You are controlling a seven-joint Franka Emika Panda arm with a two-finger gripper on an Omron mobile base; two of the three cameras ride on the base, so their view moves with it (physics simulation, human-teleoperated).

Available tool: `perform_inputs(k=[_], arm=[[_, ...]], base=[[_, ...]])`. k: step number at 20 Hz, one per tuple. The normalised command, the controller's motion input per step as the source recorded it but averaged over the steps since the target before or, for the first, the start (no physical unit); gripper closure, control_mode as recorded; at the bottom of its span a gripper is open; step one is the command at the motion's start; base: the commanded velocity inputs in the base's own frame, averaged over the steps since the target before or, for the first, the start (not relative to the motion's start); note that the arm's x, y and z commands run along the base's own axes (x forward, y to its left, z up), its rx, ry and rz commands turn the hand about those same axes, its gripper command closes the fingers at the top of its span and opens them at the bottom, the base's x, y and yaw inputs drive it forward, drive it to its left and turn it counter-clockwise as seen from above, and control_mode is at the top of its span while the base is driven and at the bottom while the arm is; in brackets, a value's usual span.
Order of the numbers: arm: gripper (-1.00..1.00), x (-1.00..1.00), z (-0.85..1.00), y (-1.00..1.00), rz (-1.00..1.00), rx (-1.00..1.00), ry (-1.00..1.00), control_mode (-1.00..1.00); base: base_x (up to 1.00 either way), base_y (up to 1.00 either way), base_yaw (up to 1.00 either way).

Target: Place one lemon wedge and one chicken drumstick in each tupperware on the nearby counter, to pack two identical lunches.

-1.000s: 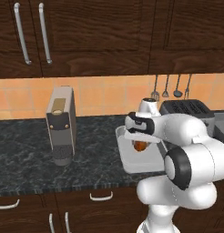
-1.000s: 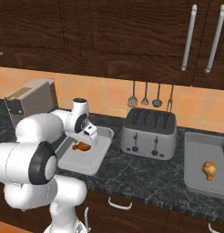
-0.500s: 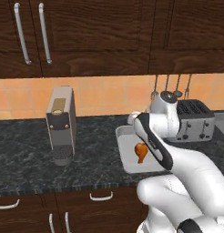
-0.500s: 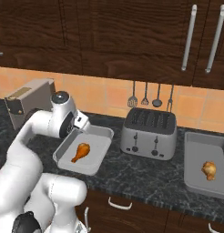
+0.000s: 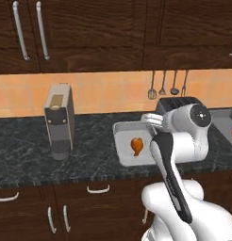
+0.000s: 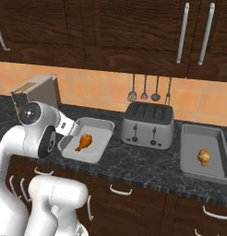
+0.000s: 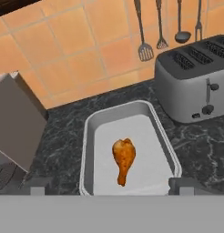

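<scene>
- Near tupperware sits on the black speckled worktop, between coffee machine and toaster; one chicken drumstick lies inside it, roughly centered, thick end toward the wall, bone end toward the front edge.
- Second tupperware is on the worktop right of the toaster, just beside it, holding another drumstick.
- Hand is above the front rim of the near tupperware, looking down into it; both dark finger tips are spread wide, one each side of the tray's front edge, holding nothing.
- In the left base view the arm's wrist blocks the tray's right side; drumstick is clear of the arm.
- Toaster is silver, four slots, knobs on front.
- Utensils hang on the orange tile wall behind the toaster.
- Dark wood cabinets above, drawers with curved silver handles below.
</scene>
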Motion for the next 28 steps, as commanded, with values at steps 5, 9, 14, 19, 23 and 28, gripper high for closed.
perform_inputs(k=[5, 9, 14, 19, 23, 28], arm=[[-1.0, 0.0, 0.0, 0.0, 0.0, 0.0, 0.0, 1.0], [-1.0, 0.0, 0.0, 0.0, 0.0, 0.0, 0.0, 1.0], [-1.0, 0.0, 0.0, 0.0, 0.0, 0.0, 0.0, 1.0], [-1.0, 0.0, 0.0, 0.0, 0.0, 0.0, 0.0, 1.0], [-1.0, 0.0, 0.0, 0.0, 0.0, 0.0, 0.0, 1.0], [-1.0, 0.0, 0.0, 0.0, 0.0, 0.0, 0.0, 1.0]], base=[[-1.0, -0.89, -0.12], [-1.0, -1.0, -0.2], [-1.0, -1.0, -0.17], [-0.69, -1.0, -0.25], [-0.02, -1.0, -0.19], [0.89, -0.96, 0.05]])
